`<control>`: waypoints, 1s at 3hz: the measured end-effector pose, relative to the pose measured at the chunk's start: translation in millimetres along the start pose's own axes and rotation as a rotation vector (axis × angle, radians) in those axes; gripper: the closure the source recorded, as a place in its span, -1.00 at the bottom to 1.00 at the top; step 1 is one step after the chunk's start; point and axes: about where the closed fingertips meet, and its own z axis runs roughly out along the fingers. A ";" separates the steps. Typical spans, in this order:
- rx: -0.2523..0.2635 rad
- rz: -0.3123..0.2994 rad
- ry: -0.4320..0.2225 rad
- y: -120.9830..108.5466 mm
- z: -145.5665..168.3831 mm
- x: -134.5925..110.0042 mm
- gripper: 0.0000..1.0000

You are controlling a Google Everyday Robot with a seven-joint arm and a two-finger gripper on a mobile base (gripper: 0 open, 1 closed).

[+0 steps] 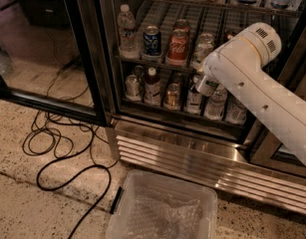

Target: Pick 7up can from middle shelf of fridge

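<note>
One pincer (pixel 206 85) only, and where is it hanging?

Just one. It is poking out from under the thick white robot arm (pixel 252 78), hanging at the front edge of the grey wire middle shelf (pixel 162 16). That shelf is sitting inside the big stainless steel fridge (pixel 182 156), whose black-framed glass door (pixel 43 49) is standing open far to the pincer's left.

Is it gripping anything?

I am not managing to tell. The arm is covering most of it, so I am leaving open whether it is clenched or released.

And where is the small silver-grey 7up can (pixel 202 45) sitting?

It is at that shelf, by the pincer and partly hidden by the arm. I am not able to say whether they are touching.

What is standing around?

A red Coca-Cola can (pixel 177 46) is standing up and to the pincer's left, with a blue can (pixel 152 40) farther left and then a clear plastic water bottle (pixel 126 31). Level with the pincer, to its left, a dark bottle with a white cap (pixel 152 83) is standing on the lower rack. Below and to the left, a clear plastic tub (pixel 162 208) is lying on the speckled floor (pixel 23 203), and black cables (pixel 68 148) are looping well off to the left.
</note>
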 end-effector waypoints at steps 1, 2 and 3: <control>0.013 0.024 0.174 -7.5 -16.9 54.7 1.00; 0.018 0.085 0.360 -11.3 -31.7 101.9 1.00; 0.017 0.137 0.511 -14.1 -46.0 135.2 1.00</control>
